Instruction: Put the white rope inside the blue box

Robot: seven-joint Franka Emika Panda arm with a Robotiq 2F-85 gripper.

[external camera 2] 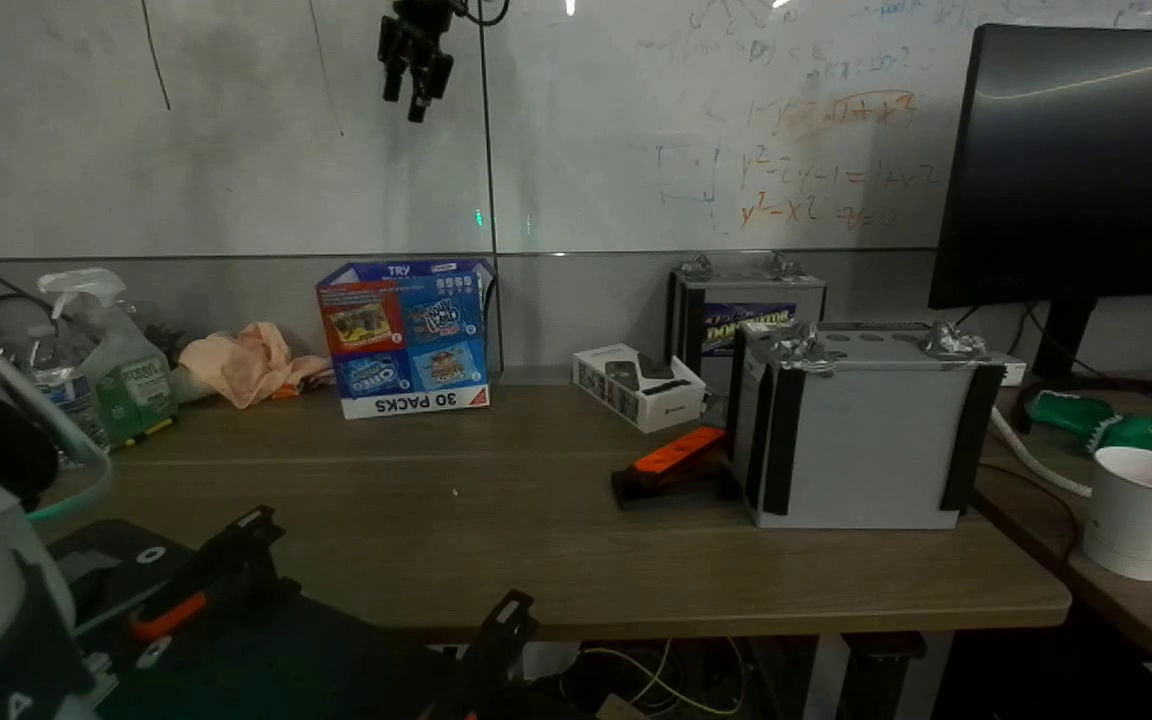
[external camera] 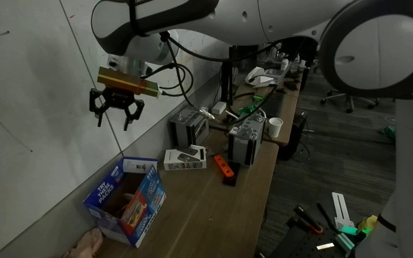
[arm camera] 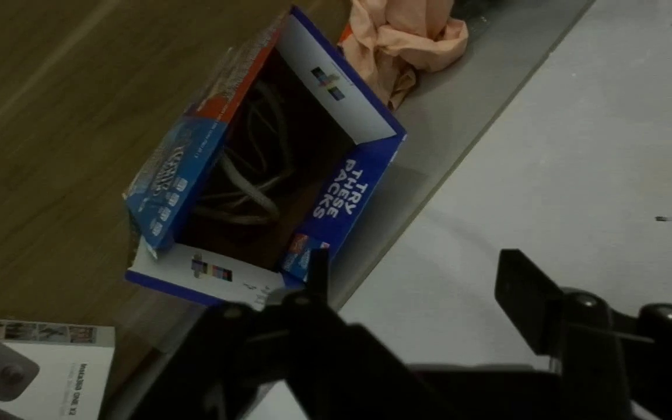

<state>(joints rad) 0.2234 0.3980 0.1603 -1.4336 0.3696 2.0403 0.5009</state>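
The blue box (external camera: pixel 102 191) stands open-topped on the table against the wall in an exterior view. Its printed side faces out in an exterior view (external camera 2: pixel 411 340). In the wrist view the box (arm camera: pixel 365 172) shows its dark brown interior. The white rope (arm camera: pixel 249 189) lies in loose loops inside the box, and a pale bit of it (external camera: pixel 128 196) shows over the rim in an exterior view. My gripper (external camera: pixel 112 127) is open and empty, well above the box, near the whiteboard. It also shows high up in an exterior view (external camera 2: pixel 404 108) and in the wrist view (arm camera: pixel 415 256).
A white printed box (external camera: pixel 185 160) and an orange level (external camera: pixel 223 166) lie beyond the blue box. Grey cases (external camera 2: pixel 866 430) stand farther along the table. A peach cloth (external camera 2: pixel 251 365) and a spray bottle (external camera 2: pixel 126 365) are beside the box. The whiteboard (external camera: pixel 41 89) rises behind.
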